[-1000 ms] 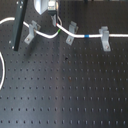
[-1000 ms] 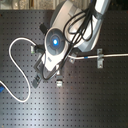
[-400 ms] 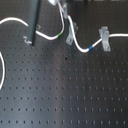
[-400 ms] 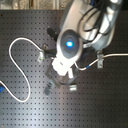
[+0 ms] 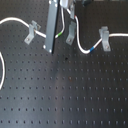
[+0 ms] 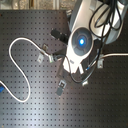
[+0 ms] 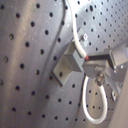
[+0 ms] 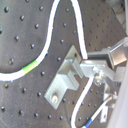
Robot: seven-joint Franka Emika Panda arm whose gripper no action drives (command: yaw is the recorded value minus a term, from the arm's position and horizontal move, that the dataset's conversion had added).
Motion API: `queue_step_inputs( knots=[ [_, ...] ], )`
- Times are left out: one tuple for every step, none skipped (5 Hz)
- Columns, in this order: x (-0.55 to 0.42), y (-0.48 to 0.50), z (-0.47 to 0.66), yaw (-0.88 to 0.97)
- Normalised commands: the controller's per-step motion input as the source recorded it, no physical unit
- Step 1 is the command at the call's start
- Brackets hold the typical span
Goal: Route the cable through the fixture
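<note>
Cable (image 5: 80,46) is the whole story here — a thin white cord that runs across the far part of the perforated black table (image 5: 65,95) in the first exterior view, coming in from that view's left, passing a first metal clip (image 5: 32,31), rising to the gripper beside a middle clip (image 5: 71,31), then curving on to a third clip (image 5: 104,39) toward the first exterior view's right. A green band (image 5: 59,34) sits just beside the middle clip and a blue band (image 5: 93,49) lies between the middle and third clips.

The gripper (image 8: 97,67) hangs right at that middle clip. In the second wrist view the cord comes down along the bracket (image 8: 67,75), meets the dark fingertip (image 8: 100,64) at the bracket's edge, and carries on past it toward the blue band (image 8: 95,119). So the cord's long axis runs across the finger, not along it, and the bracket lies immediately beside the tip — touching or nearly so. The first wrist view shows the same: bracket (image 7: 70,64), cord (image 7: 76,31) beside its empty slot, finger (image 7: 100,59) pressed up against it, a loop of cord (image 7: 92,107) below.

Whether the jaws are pinched on the cord I cannot tell — only one finger shows plainly, and the contact point is too small to read. In the second exterior view the arm's body (image 6: 82,42) covers the clip entirely.

My guess is the coming move turns on seating the cord down into this bracket's slot.
</note>
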Motion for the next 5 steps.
queue_step_inputs(
  knots=[
    [-0.226,0.113,0.02,-0.21],
    [-0.202,0.085,0.11,-0.17],
    [-0.225,0.026,0.29,-0.15],
    [-0.207,-0.026,0.31,-0.15],
    [0.004,0.004,0.14,-0.28]
  ],
)
